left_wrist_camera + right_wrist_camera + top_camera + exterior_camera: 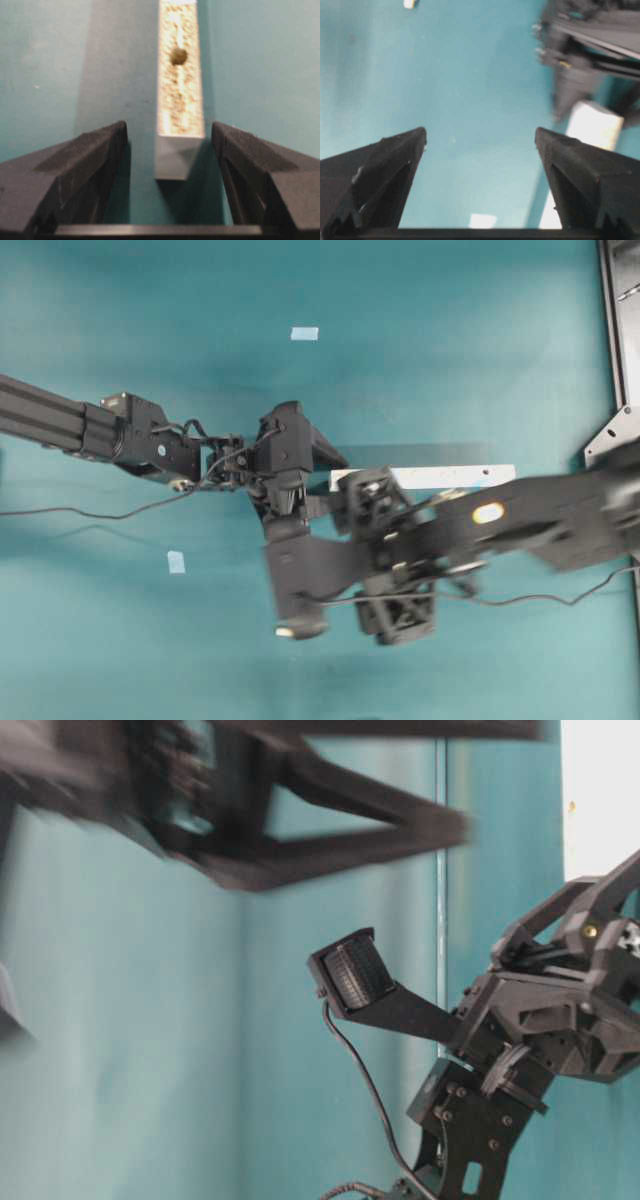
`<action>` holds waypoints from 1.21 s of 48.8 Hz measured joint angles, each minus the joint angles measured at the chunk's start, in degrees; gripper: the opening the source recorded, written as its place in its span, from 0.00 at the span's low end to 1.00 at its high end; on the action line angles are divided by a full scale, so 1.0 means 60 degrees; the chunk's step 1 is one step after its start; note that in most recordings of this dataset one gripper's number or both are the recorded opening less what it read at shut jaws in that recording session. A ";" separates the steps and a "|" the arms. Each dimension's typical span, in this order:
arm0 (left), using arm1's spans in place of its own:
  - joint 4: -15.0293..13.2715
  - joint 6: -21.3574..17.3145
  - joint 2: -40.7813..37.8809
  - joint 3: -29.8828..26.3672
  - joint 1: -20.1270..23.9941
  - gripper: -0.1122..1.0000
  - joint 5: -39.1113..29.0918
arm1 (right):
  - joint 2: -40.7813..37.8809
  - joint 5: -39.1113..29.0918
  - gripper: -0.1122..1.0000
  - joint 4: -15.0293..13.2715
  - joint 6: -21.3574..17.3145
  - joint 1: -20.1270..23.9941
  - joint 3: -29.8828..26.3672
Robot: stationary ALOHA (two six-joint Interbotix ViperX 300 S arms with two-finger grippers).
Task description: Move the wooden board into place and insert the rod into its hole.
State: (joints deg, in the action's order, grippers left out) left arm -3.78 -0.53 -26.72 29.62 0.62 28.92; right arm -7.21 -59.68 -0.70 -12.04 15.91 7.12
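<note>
Board (450, 476) lies flat on the teal table (450, 330), long axis left-right in the overhead view, right of centre, partly covered by the arms. Left gripper (169, 131) sits at its near end, jaws wide apart, one finger (90, 160) on each side of the end; neither touches, nothing held. Left wrist view shows the speckled top face and one dark hole (178, 56) further along. Right gripper (480, 137) is also spread fully, empty, over bare table, with the board end (594, 125) to its right, outside the jaws. Right arm is motion-blurred in the overhead and table-level views. Rod not visible anywhere. Two pale tape squares (304, 333) (176, 562) on the table, well apart from the board.
</note>
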 measured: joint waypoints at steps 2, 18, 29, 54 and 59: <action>-0.0015 -0.0015 0.0000 0.0015 0.0059 0.76 0.0044 | -0.0322 -0.0029 0.98 0.0015 -0.0073 0.0029 -0.0220; -0.0015 -0.0029 0.0000 0.0161 0.0190 0.76 0.0146 | -0.1772 0.0762 0.98 0.0029 -0.0791 0.0396 -0.1157; 0.0000 -0.0029 0.0000 0.0220 0.0190 0.76 0.0205 | -0.2461 0.0923 0.93 0.0029 -0.1333 0.0527 -0.1304; 0.0000 -0.0044 0.0000 0.0220 0.0161 0.76 0.0205 | -0.3750 0.0557 0.92 0.0059 -0.1362 0.0527 -0.2725; -0.0015 -0.0044 0.0000 0.0220 0.0132 0.76 0.0190 | -0.3955 0.0366 0.91 0.0073 -0.1392 0.0527 -0.2944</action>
State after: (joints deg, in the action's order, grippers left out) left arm -3.87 -0.79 -26.72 30.94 1.41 30.06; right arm -30.94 -57.48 -0.26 -20.39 19.07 -10.55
